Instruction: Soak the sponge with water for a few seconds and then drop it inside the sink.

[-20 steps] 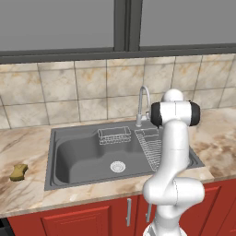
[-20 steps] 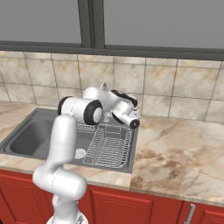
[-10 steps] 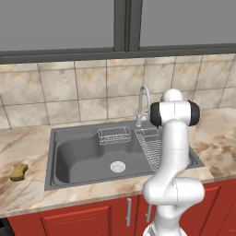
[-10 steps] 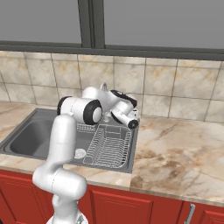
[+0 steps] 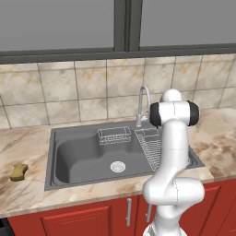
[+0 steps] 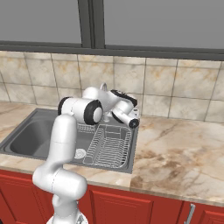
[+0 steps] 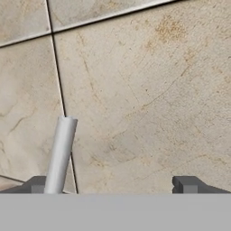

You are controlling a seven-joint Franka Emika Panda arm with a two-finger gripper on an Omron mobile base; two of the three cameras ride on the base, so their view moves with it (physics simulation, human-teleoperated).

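Note:
The mustard-yellow sponge [image 5: 18,171] lies on the marble counter left of the sink [image 5: 73,154], far from the arm. The dark grey basin has a round silver drain [image 5: 117,166] and a curved silver faucet [image 5: 144,99] at its back edge. My gripper [image 6: 131,120] hovers above the basin's back right corner, beside the faucet, and points at the tiled wall. In the hand view its fingertips [image 7: 187,184] stand wide apart with nothing gripped between them, so the gripper [image 7: 113,185] is open. A grey faucet rod [image 7: 61,153] rises just by the left tip. No water is in view at the spout.
A wire dish rack [image 6: 109,146] fills the sink's right part. A small wire basket [image 5: 114,136] hangs at the basin's back wall. Marble counter [image 6: 175,148] stretches to the right, with a tiled wall and window behind. Red cabinets run below.
Almost nothing: the hand has shifted a touch beside the faucet, and its jaws stay wide. The sponge has not moved.

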